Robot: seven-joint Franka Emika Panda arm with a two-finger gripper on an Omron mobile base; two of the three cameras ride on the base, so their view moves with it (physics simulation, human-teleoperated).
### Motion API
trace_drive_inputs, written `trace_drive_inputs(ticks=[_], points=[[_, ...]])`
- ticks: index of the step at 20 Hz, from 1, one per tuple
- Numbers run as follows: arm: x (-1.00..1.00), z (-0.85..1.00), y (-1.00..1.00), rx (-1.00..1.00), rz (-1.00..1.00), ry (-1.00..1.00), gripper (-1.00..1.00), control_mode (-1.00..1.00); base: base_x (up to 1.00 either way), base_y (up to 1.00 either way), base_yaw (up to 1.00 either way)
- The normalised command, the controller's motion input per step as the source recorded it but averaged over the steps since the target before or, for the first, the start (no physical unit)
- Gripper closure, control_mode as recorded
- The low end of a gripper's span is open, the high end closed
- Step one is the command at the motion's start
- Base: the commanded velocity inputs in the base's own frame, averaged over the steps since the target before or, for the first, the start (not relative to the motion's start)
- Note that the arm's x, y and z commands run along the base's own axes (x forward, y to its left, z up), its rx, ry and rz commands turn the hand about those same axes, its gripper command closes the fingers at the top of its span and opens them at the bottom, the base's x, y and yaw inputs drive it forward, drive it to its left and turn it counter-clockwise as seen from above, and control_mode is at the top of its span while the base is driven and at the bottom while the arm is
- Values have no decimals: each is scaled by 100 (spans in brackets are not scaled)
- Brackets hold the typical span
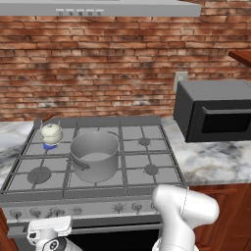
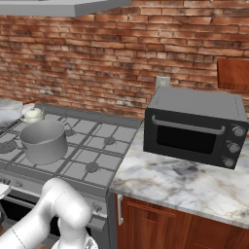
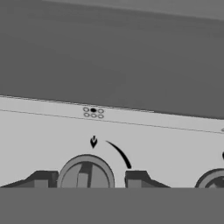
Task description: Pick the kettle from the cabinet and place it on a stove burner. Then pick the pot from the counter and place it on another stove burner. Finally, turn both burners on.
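claw (image 3: pixel 87 178) | part open, fingertips (image 3: pixel 40 179) either side of stove knob (image 3: pixel 85 173) | contact: cannot tell

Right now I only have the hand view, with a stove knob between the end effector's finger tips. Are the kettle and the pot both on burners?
Observer: Yes. The kettle sits on the rear left burner, and the pot sits on a middle one beside it.
Operator: Any flame yet?
Observer: A small blue flame shows under the kettle. I can see none under the pot.
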Motion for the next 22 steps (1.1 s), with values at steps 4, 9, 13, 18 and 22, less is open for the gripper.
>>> trace_drive_inputs(ticks=[4,9,13,18,22], points=[[0,0,0,-8,0,1,100,-100,0,0,0],[0,2,0,-13,0,1,100,-100,0,0,0],[0,2,-1,-15,0,2,100,-100,0,0,0],[0,2,0,-18,-3,3,100,-100,0,0,0],[-1,0,0,-19,-5,4,100,-100,0,0,0]])
